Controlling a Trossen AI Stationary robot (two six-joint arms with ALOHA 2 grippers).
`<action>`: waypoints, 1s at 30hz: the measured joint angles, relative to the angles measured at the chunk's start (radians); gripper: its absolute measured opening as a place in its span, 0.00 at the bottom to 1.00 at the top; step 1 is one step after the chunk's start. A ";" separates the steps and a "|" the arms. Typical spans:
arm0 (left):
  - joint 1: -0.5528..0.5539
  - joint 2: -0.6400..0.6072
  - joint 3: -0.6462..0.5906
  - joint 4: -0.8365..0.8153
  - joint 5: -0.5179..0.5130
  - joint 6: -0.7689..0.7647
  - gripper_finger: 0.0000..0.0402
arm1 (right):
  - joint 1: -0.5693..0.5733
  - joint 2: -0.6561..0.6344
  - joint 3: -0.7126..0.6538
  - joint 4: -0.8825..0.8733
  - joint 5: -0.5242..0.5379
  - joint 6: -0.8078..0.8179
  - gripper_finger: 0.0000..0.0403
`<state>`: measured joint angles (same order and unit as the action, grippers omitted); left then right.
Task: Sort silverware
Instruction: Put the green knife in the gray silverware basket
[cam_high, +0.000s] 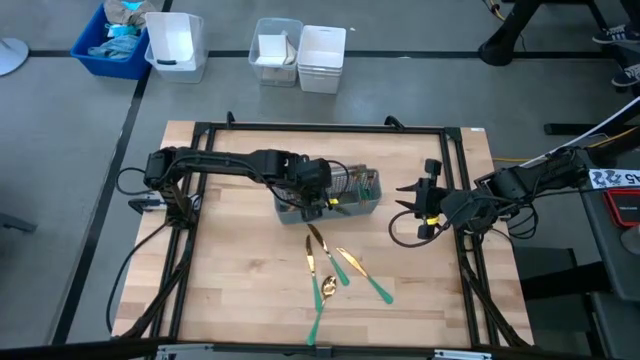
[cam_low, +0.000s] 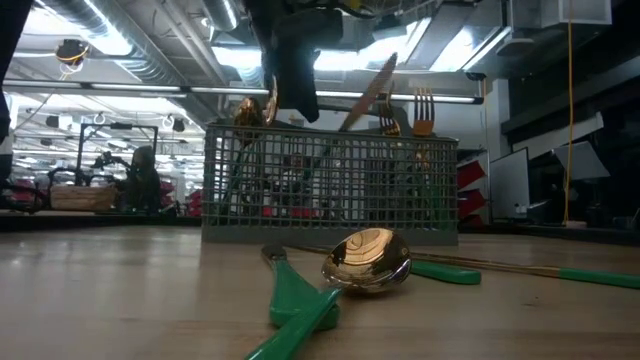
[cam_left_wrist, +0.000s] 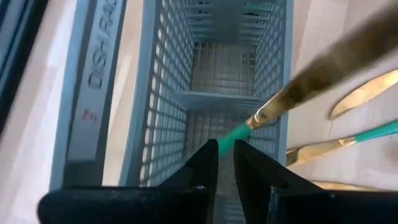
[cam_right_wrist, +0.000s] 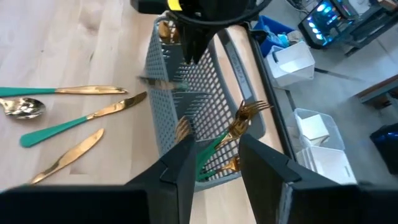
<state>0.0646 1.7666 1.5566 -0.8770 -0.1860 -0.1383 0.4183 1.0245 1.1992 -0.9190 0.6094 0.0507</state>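
The grey mesh caddy (cam_high: 355, 190) stands mid-table with gold forks (cam_right_wrist: 245, 118) upright in one end. My left gripper (cam_left_wrist: 226, 149) hangs over another compartment, pointing steeply down, fingers nearly together on a knife (cam_left_wrist: 323, 68) with a teal handle. The low view shows that knife (cam_low: 368, 95) slanting up above the caddy's rim. Three knives (cam_high: 318, 240) (cam_high: 355, 262) and a spoon (cam_low: 367, 260) lie flat on the wood, nearer than the caddy. My right gripper (cam_high: 425, 205) waits open to the caddy's right, holding nothing. My left gripper has the knife's teal handle (cam_left_wrist: 239, 132) pinched between its two fingertips, coming from above and slanting down into the caddy. The gold blade rises slantwise away from the fingers. The handle end is over the compartment; whether it touches the mesh I cannot tell.
A black frame (cam_high: 300, 128) borders the wooden table. White bins (cam_high: 320, 55) and a blue crate (cam_high: 105, 45) sit on the floor beyond the far edge. Bare wood lies left of the loose silverware.
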 joint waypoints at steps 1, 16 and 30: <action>-0.002 -0.003 0.000 -0.005 0.003 -0.010 0.11 | 0.000 0.000 0.000 0.000 0.000 0.003 0.30; -0.168 -0.123 0.001 -0.006 0.002 -0.036 0.11 | 0.000 0.069 -0.044 0.039 -0.233 0.375 0.30; -0.527 -0.156 -0.112 -0.004 -0.305 -0.235 0.11 | 0.001 0.384 -0.180 0.321 -0.429 0.626 0.30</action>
<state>-0.4622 1.6110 1.4443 -0.8810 -0.4906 -0.3728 0.4194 1.4084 1.0191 -0.5985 0.1801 0.6768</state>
